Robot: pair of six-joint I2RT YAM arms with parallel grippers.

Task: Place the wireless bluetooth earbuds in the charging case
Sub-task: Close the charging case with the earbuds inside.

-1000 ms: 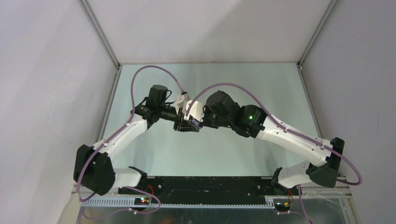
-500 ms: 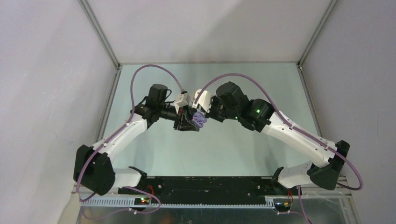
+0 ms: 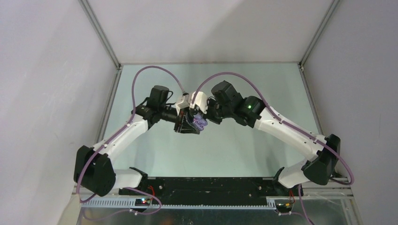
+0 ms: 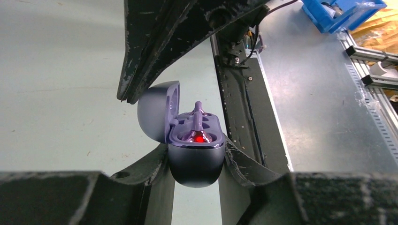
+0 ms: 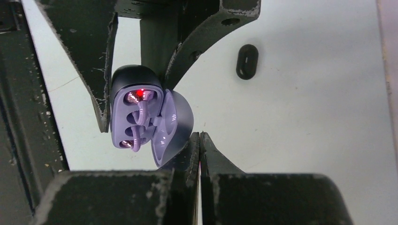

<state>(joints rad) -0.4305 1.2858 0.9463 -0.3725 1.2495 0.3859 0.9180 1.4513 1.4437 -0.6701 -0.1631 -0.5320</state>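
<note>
My left gripper [image 4: 196,164] is shut on the charging case [image 4: 195,161], a dark blue-grey shell with a lilac inside, and holds it above the table. Its lid [image 4: 157,110] stands open and a red light glows in the front well. Lilac wireless bluetooth earbuds [image 5: 133,119] sit in the wells, their stems showing. My right gripper [image 5: 199,137] is shut with nothing between its fingers. Its tips rest against the outside of the open lid [image 5: 176,124]. From above, the case [image 3: 200,122] hangs between both grippers at mid-table.
A small black oval object [image 5: 246,61] lies on the pale green table [image 3: 244,150] beyond the case. Grey walls enclose the table at left, right and back. A black rail [image 4: 239,93] runs along the near edge by the arm bases.
My right wrist has sunk and turned a little, with the case's lilac inside still showing from above. The left arm and case have stayed put.
</note>
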